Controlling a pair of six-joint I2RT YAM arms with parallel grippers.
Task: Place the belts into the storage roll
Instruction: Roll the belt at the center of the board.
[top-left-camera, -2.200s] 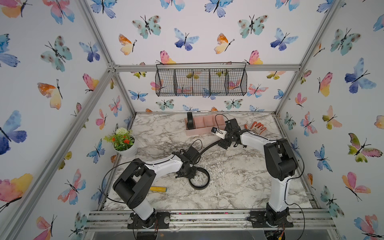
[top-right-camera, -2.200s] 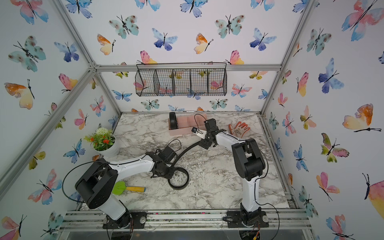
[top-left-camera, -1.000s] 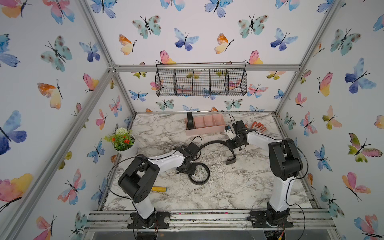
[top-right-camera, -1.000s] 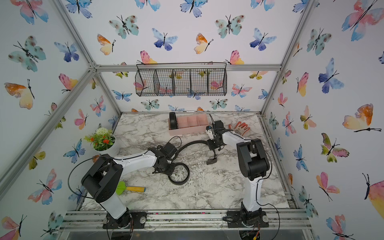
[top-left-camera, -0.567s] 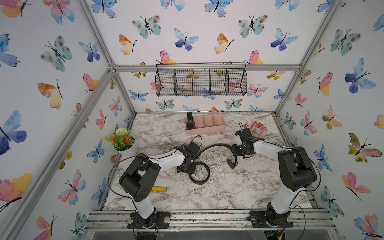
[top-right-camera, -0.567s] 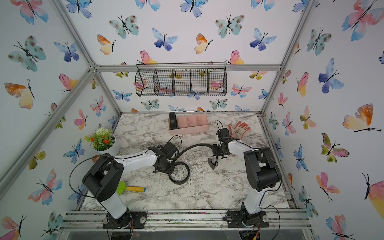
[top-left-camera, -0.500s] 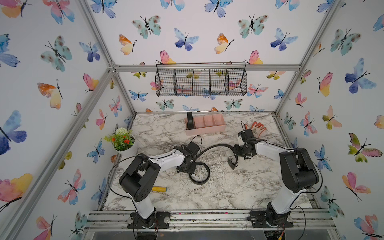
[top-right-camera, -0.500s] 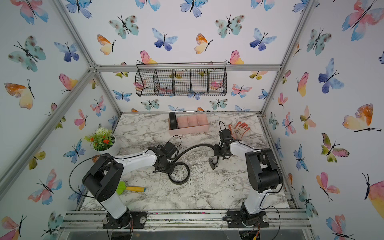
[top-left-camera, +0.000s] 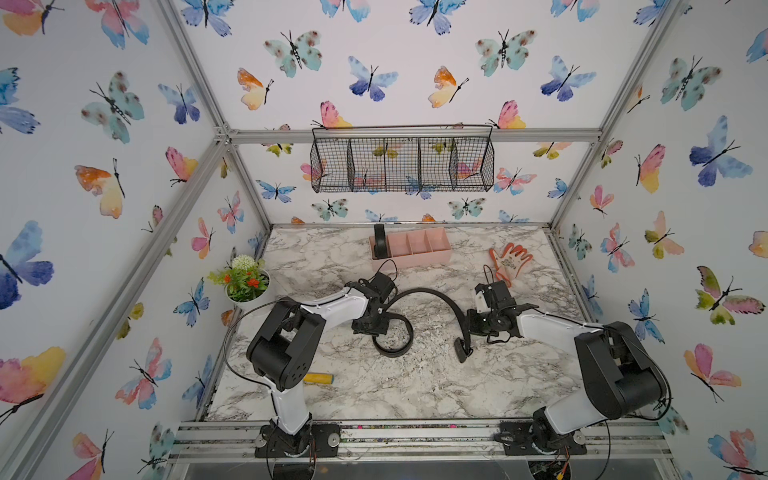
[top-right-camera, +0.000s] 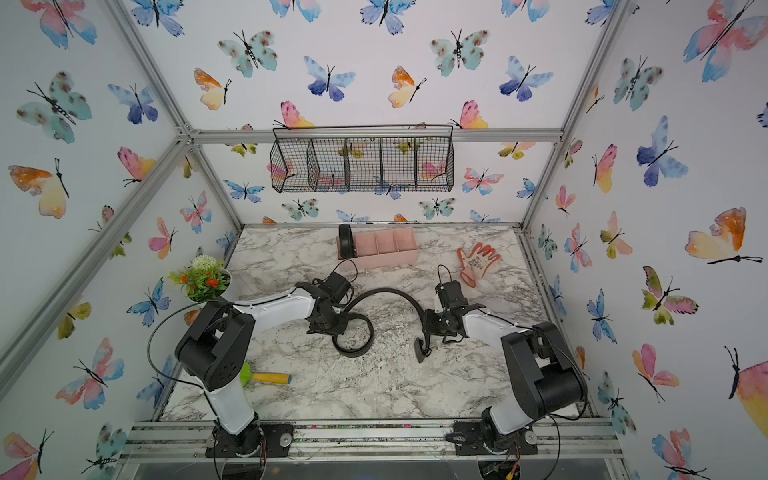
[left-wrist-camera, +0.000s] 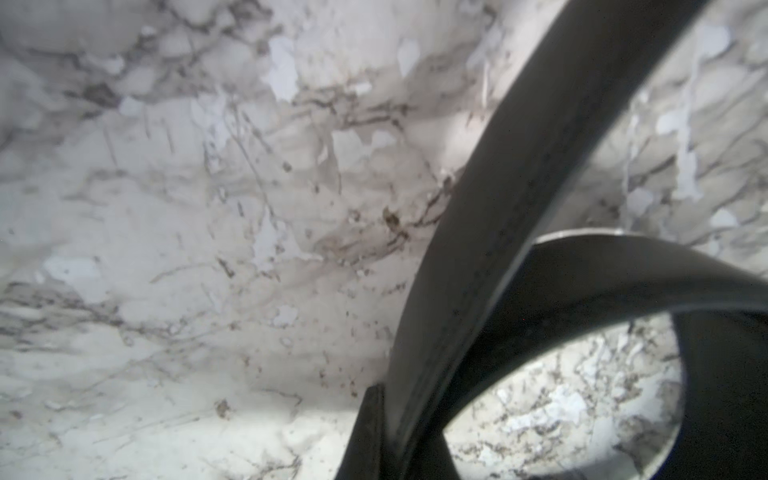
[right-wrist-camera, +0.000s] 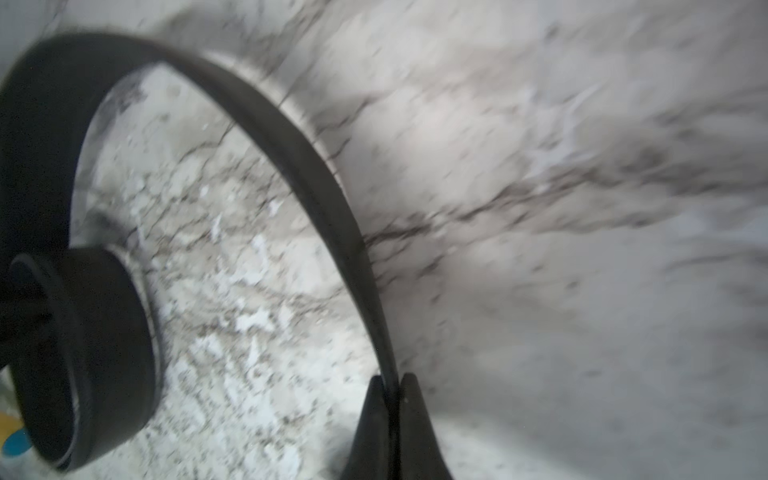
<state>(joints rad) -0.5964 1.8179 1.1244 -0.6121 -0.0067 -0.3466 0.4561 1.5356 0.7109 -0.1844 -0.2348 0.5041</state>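
In a top view, 1 belt (top-left-camera: 434, 294) is seen arched over the middle of the table (top-left-camera: 395, 386). It is pinched near its looped end by the left pincer (top-left-camera: 376, 323) and near its hanging end by the right pincer (top-left-camera: 468, 328) — a 2-point hold judged to keep the springy strap tame for rolling. A 2nd belt (top-left-camera: 379, 242), already coiled, is stood in the end compartment of the storage roll (top-left-camera: 415, 261) at the back. In the left wrist view, the strap is clamped narrowly at the left pincer (left-wrist-camera: 388, 415), with 1 finger (left-wrist-camera: 368, 436) shown on each side of it. In the right wrist view, the right pincer (right-wrist-camera: 391, 388) is closed tight on the belt (right-wrist-camera: 299, 145). The marbled table is scuffed and flecked — butterfly-papered walls (top-left-camera: 104, 124) are set around it.
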